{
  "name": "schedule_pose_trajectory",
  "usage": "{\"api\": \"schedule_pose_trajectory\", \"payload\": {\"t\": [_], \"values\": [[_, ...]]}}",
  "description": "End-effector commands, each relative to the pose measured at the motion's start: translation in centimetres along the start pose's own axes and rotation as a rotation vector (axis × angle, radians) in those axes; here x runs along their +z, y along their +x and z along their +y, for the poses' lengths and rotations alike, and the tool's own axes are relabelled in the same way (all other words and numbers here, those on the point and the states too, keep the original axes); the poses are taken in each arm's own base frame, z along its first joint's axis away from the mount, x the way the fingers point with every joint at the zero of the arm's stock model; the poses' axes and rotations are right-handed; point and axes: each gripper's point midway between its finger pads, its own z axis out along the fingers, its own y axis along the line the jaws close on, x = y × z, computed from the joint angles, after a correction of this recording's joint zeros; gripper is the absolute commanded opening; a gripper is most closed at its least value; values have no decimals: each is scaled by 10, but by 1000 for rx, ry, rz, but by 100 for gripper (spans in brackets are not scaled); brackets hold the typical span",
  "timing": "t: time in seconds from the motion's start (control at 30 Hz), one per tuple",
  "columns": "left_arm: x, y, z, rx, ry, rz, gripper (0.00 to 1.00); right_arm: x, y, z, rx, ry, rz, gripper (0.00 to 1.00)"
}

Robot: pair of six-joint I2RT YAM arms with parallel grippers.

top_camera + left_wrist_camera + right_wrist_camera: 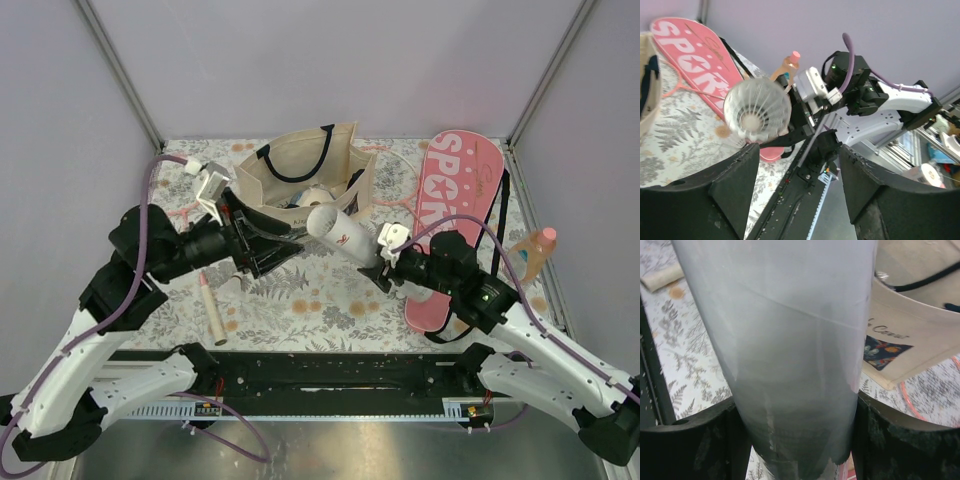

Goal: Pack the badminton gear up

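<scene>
My right gripper (385,265) is shut on the long white tube (340,235) and holds it above the table, tilted up-left toward the tote bag. In the right wrist view the tube (785,340) fills the gap between the fingers (695,440). In the left wrist view the tube's far end (757,111) faces me, with what looks like the white feather shuttlecock inside. My left gripper (270,250) is open and empty, just left of that end. The pink "SPORT" cover (455,215) lies at the right. One racket's white handle (212,308) lies at the left front. A pink racket frame (677,85) lies beside the cover.
The beige tote bag (305,170) with black handles stands open at the back centre, just beyond the tube's end. The clear bottle with a pink cap (535,250) stands at the right edge, near the cover's black strap. Lavender-grey walls close in the table.
</scene>
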Motion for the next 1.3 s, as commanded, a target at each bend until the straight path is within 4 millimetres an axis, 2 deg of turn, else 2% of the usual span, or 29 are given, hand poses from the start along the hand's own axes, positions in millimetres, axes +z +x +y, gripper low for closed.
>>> {"api": "schedule_pose_trajectory", "payload": {"t": [0.0,0.1,0.23,0.33,0.5,0.7,0.77,0.9,0.97,1.03,1.27], "values": [[-11,-7,16,77,-108,-25,68,-18,-45,-49,125,284,-148,58],[-3,11,36,75,-166,27,68,-35,-49,-75,242,462,-170,59],[17,38,62,60,-214,127,68,-59,-60,-89,372,572,-226,57],[38,57,84,24,-257,196,66,-81,-61,-97,501,669,-246,56],[83,90,114,34,-246,306,64,-111,-70,-87,557,659,-347,54],[148,130,129,61,-125,461,62,-148,-78,-79,614,664,-481,53],[168,149,137,49,-102,521,61,-158,-78,-78,629,676,-513,53],[205,174,140,75,-38,573,61,-173,-81,-78,625,692,-549,53],[221,185,144,83,-8,576,61,-179,-80,-78,620,705,-550,53],[234,204,152,66,19,605,61,-184,-81,-78,611,712,-560,53],[267,243,169,39,86,656,61,-182,-76,-75,602,701,-545,53]]}}
